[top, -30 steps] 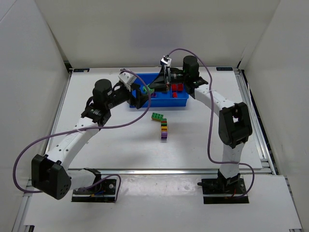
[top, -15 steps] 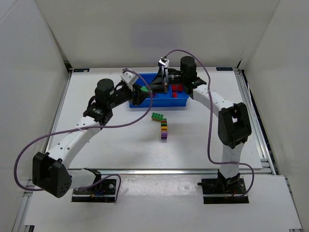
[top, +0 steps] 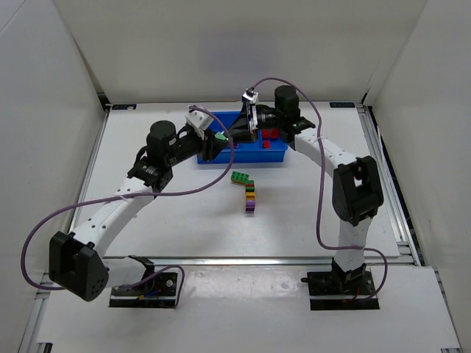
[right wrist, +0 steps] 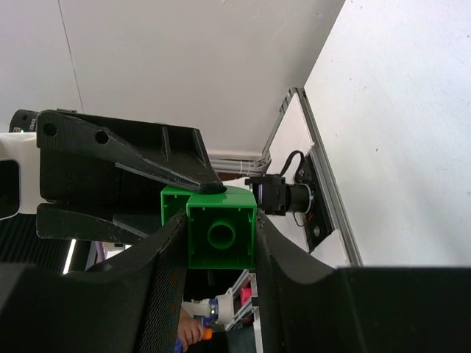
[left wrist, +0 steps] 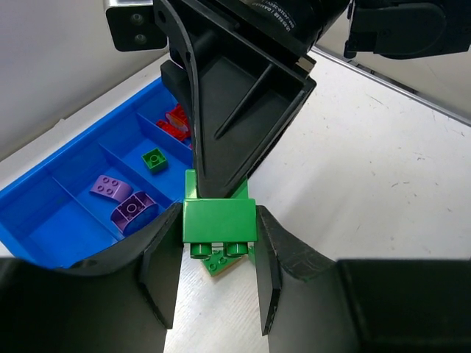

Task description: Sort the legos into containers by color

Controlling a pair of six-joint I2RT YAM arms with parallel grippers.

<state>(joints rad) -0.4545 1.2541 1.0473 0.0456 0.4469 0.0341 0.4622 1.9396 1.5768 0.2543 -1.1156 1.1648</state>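
A green lego (left wrist: 219, 219) hangs in the air beside the blue tray (left wrist: 44, 220), gripped from two sides. My left gripper (left wrist: 218, 220) is shut on it, both fingers pressing its flanks. My right gripper (right wrist: 219, 228) is shut on the same green lego (right wrist: 221, 235) from the opposite end. In the top view the two grippers meet over the tray's (top: 274, 157) left part, with the green lego (top: 219, 135) between them. The containers hold purple legos (left wrist: 121, 198), a small green lego (left wrist: 154, 159) and red legos (left wrist: 175, 121), each colour in its own compartment.
On the table in front of the tray lie a green lego (top: 240, 177) and a short stack of yellow, red, green and purple legos (top: 250, 198). Another green piece (left wrist: 217, 262) shows on the table just below the held one. White walls surround the table.
My left gripper has closed from wide open onto the green lego held by the right gripper. The right gripper shifted slightly left at first.
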